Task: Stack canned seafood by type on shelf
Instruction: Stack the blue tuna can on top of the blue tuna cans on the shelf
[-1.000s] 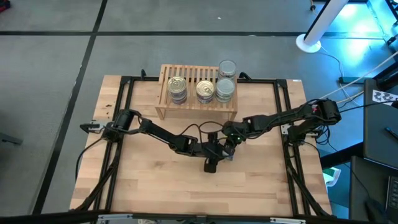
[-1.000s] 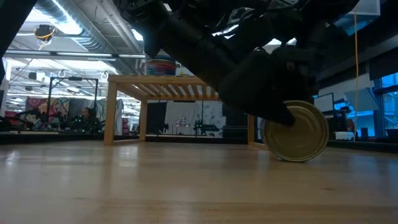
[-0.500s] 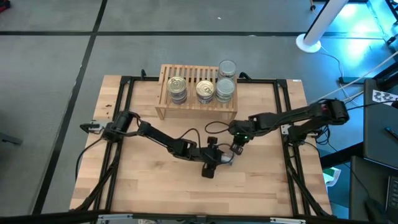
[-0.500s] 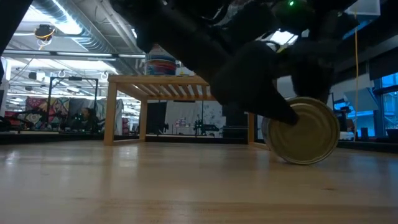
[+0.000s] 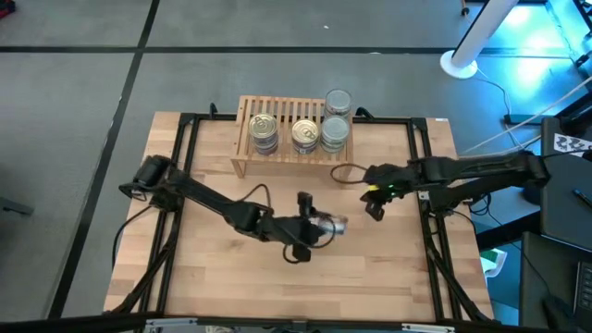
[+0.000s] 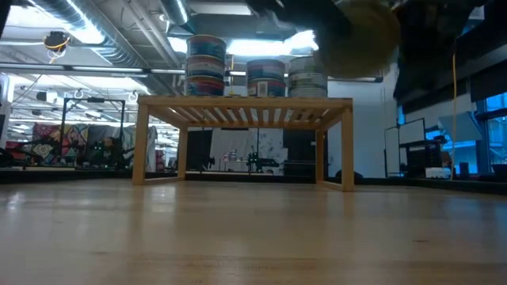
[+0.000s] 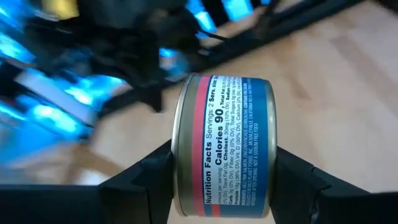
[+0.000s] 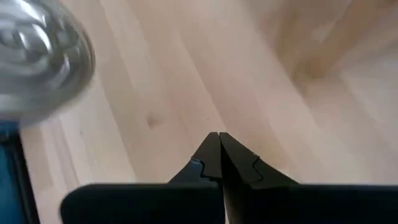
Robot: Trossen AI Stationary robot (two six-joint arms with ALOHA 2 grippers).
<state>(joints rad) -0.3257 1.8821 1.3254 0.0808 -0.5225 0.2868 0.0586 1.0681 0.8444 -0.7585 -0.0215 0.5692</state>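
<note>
We see the left gripper (image 5: 326, 226) over the middle of the table (image 5: 222, 296), its two fingers (image 7: 149, 177) clamped on the flat ends of a can (image 7: 224, 146), which lies on its side between them with the nutrition label facing the wrist camera. From above, that can (image 5: 331, 225) sits roughly midway between the table's near edge and the shelf (image 5: 294, 153), and in the low view it appears as a blurred gold disc (image 6: 358, 39) near the top of the picture, well clear of the wood. Around it the tabletop is bare: open boards to the left, to the right and toward the near edge. The right gripper (image 5: 375, 209) hangs farther right, near the black frame rail (image 5: 427, 222) on that side, its fingertips (image 8: 214, 149) pressed together with nothing between them, pointing down at plain wood. Beyond both arms the shelf stands against the far edge. On its slatted top we count a gold-lidded can (image 5: 264, 128) toward the left, a second gold-lidded can (image 5: 306, 135) beside it, and two silver-lidded cans one behind the other at the right end. The left end of the slats (image 5: 246, 116) is uncovered. Under the shelf, the low view shows open space between its legs (image 6: 141, 146).
</note>
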